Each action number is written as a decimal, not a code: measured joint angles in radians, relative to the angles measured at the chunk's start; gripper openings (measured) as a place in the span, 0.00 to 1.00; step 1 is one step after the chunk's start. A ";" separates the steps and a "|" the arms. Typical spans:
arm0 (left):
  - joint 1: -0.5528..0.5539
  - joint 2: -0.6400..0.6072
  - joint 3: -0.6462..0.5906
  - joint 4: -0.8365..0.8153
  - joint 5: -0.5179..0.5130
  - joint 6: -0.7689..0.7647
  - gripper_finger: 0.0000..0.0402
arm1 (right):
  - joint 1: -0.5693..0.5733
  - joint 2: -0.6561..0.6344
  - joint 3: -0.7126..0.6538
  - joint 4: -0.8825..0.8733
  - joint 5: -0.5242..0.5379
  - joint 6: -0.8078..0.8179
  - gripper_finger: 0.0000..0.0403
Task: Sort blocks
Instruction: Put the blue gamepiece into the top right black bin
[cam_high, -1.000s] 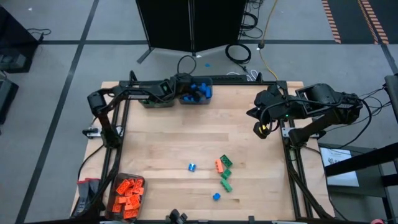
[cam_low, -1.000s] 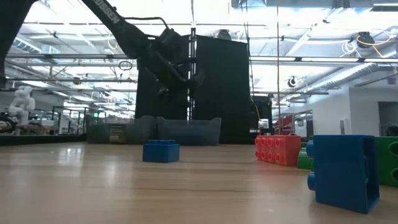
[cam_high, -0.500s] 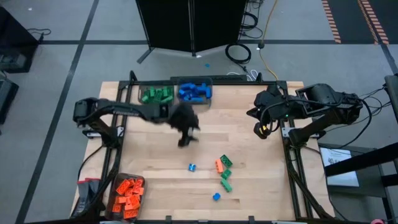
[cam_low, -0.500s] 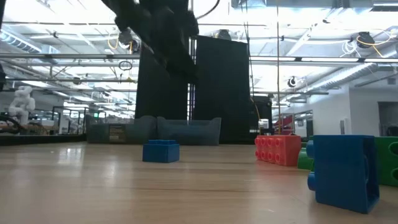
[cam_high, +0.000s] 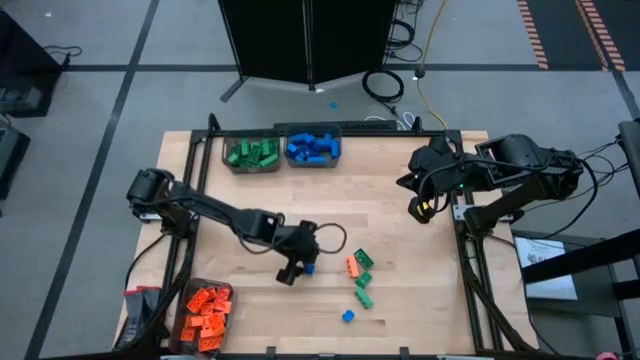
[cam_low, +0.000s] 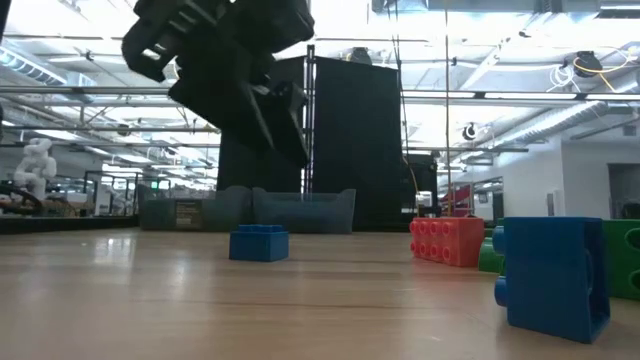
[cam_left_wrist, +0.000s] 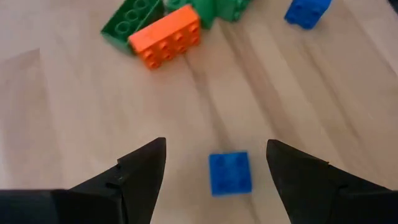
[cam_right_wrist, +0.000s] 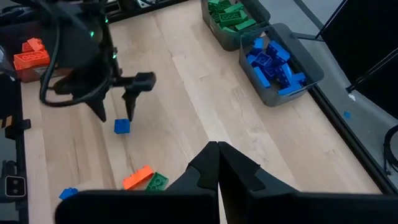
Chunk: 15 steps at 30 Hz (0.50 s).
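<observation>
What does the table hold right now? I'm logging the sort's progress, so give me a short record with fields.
left gripper: open, above a lone blue block, not touching it
right gripper: shut, waiting at the table's right edge
loose blocks: one orange block, green blocks beside it, another blue block
green bin: holds green blocks
blue bin: holds blue blocks
orange bin: holds orange blocks
</observation>
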 joint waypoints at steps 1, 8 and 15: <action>-0.008 0.012 0.000 0.019 0.000 -0.011 0.69 | 0.000 0.000 0.000 0.000 0.000 0.000 0.00; -0.038 0.069 0.000 0.049 0.021 -0.076 0.69 | 0.000 0.000 0.000 0.000 0.000 0.000 0.00; -0.037 0.086 0.002 0.070 0.029 -0.098 0.69 | 0.000 0.000 0.000 0.000 0.000 0.003 0.00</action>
